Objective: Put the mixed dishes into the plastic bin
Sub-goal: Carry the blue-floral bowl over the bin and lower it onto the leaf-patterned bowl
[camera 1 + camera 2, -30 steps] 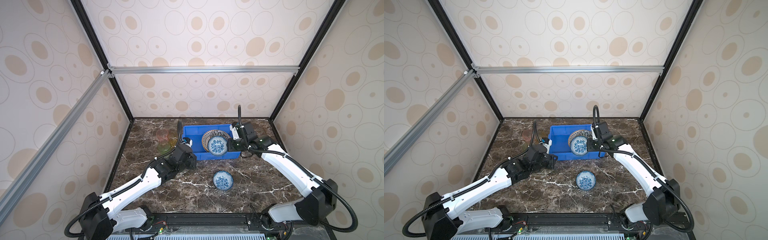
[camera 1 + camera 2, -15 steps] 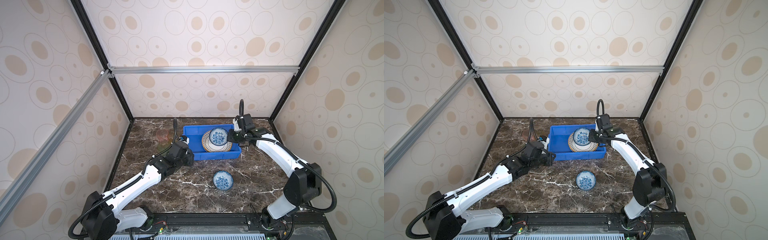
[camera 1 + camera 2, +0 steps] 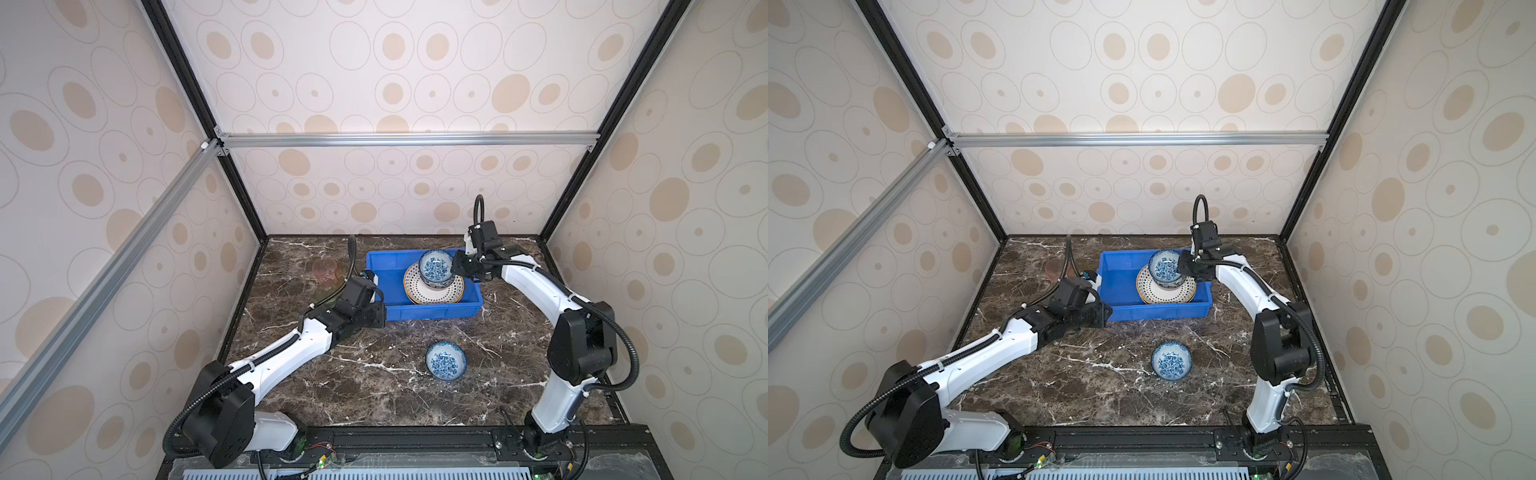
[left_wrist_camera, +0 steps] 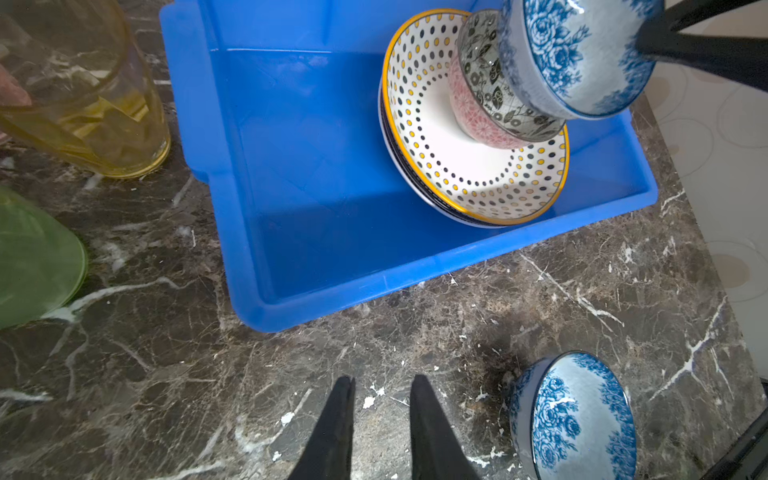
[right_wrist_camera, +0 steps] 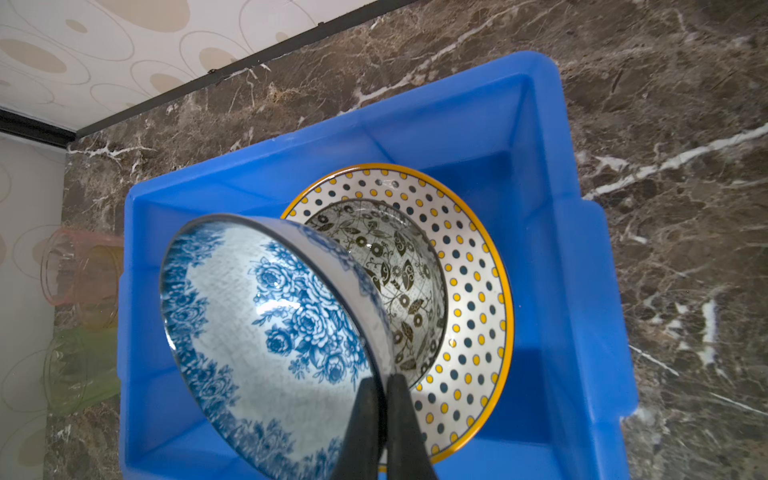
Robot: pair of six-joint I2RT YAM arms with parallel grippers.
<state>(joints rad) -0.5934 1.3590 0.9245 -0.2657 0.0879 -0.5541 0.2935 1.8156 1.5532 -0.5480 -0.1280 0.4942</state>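
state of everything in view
held bowl: tilted over bin
right gripper: shut on held bowl
left gripper: slightly open, empty
bin: holds stacked dishes
dotted plate: in bin
black-white bowl: nested in pink bowl
loose bowl: on table
amber tumbler: outside bin
green tumbler: outside bin
pink tumbler: outside bin

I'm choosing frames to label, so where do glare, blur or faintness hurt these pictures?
Right wrist view: white glare inside the blue-white bowl pinched by the right hand. Left wrist view: the green tumbler is soft and cut by the frame edge. In a top view: the pink tumbler is faint, nearly invisible.
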